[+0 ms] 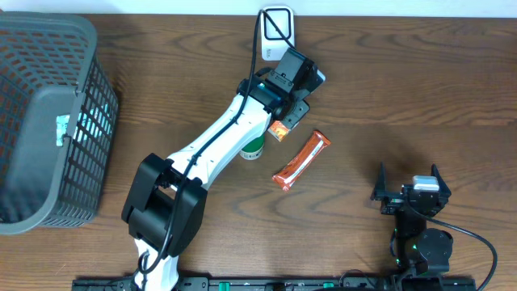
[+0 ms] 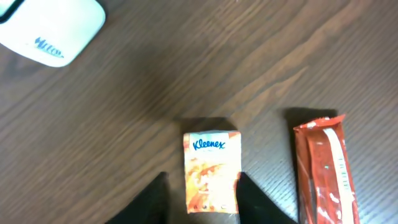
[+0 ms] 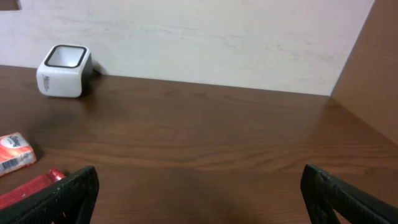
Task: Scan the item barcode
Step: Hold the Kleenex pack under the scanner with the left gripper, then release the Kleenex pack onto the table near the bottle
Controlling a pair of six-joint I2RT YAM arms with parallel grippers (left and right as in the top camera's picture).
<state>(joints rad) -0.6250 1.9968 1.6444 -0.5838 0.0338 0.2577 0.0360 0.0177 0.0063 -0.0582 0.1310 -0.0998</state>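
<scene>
The left gripper [image 1: 285,121] hung over the table [image 1: 404,81] near the scanner [image 1: 276,32], with the Kleenex pack [image 2: 211,171] below its fingers [image 2: 152,202]. In the left wrist view neither finger touched the pack. The pack was not gripped (it rested on the wood). Its printed face pointed up at the wrist camera. The right wrist view caught what looked like a barcode on another face. A red bar [image 1: 301,160] lay just beside the pack, not touching it. The right gripper [image 1: 408,182] sat near the table's front edge, well apart from the pack, its jaws spread wide. A basket [image 1: 48,121] stood at the far left.
</scene>
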